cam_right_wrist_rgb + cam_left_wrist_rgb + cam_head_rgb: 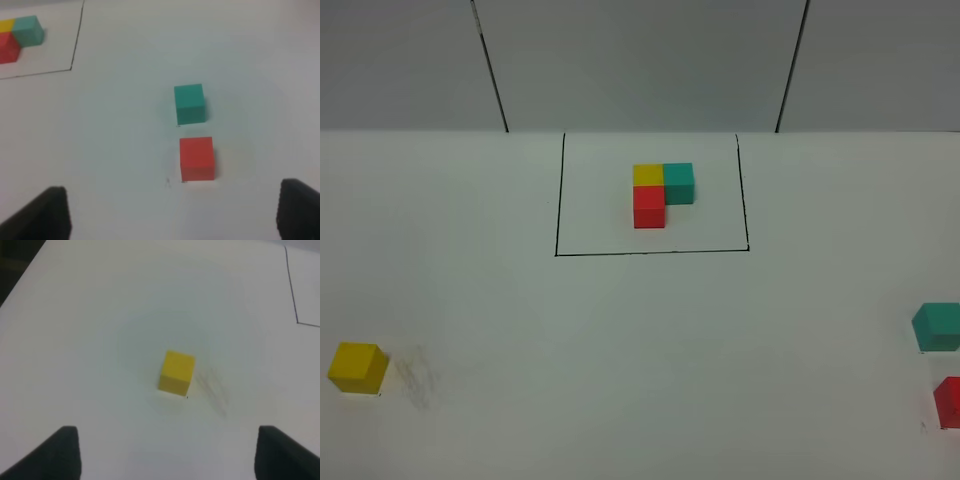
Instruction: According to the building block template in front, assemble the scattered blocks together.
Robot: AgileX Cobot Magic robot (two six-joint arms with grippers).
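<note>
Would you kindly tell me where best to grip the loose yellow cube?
Probably from above, pinching two opposite side faces of the yellow cube. It sits flat and alone on the table, slightly turned, so the left gripper may need a twist.

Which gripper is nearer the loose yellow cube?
Left. The left gripper hangs open just short of the yellow cube; the right gripper faces the teal cube and red cube, far across.

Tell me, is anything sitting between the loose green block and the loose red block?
Nothing. The right wrist view shows only a bare strip of white table between the green block and the red block; they don't touch.
</note>
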